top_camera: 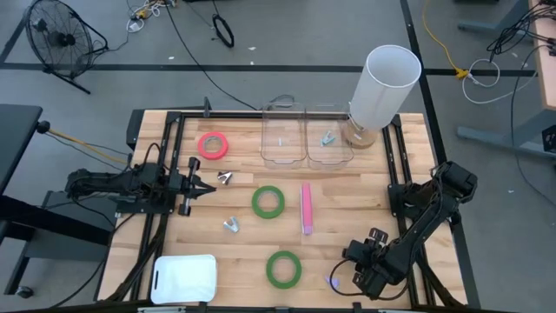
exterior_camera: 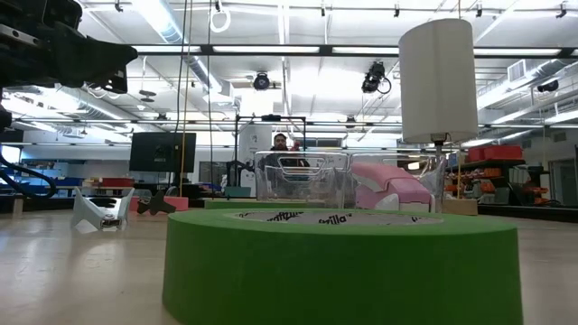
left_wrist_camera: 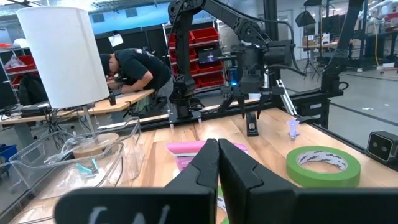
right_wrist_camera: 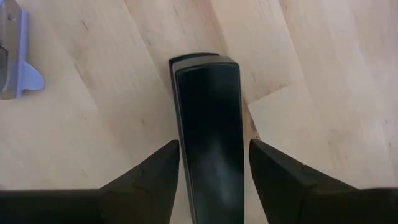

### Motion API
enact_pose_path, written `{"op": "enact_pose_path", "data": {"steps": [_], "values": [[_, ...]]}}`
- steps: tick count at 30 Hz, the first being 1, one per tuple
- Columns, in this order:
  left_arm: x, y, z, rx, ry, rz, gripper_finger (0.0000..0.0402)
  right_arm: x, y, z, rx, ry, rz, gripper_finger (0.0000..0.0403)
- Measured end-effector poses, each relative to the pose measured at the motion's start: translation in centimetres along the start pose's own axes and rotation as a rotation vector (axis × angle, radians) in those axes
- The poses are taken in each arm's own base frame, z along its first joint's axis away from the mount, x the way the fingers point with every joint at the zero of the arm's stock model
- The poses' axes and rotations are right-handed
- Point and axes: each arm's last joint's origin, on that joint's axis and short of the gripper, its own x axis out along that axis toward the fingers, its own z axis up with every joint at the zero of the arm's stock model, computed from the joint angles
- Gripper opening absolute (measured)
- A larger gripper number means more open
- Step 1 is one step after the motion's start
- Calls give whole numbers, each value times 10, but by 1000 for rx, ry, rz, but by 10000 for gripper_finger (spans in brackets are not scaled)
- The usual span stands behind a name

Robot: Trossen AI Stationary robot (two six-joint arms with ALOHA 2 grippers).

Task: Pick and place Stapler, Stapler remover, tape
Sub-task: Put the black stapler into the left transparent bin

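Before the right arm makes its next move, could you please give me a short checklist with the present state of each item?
1. Right hand is centred over the black stapler: ok.
2. Its fingers stand open on either side of the stapler: ok; whether they touch it: cannot tell.
3. The purple staple remover lies apart from that hand: ok.
4. Left hand is shut and waiting at the table's left side, away from the stapler: ok.
5. The clear bins at the far edge are unobstructed from above: ok.
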Motion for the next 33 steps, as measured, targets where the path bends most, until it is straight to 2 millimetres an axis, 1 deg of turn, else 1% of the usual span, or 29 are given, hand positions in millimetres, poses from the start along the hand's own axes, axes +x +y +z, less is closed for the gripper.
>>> {"op": "enact_pose_path", "data": {"steps": [3,7,14,19,25,33], "values": [[0,0,0,0,0,0,16,2,1,0,-11,5,-8,167],[0,0,0,0,0,0,16,4,1,-1,-37,9,-18,96],[0,0,0,0,0,0,16,4,0,2,-60,-17,-38,96],[0,0,0,0,0,0,16,1,-11,12,-67,-10,-78,96],[0,0,0,0,-1,0,16,-18,-31,38,-66,-65,-48,96],[0,0,0,1,-1,0,16,-47,-71,85,-1,-225,13,96]]}}
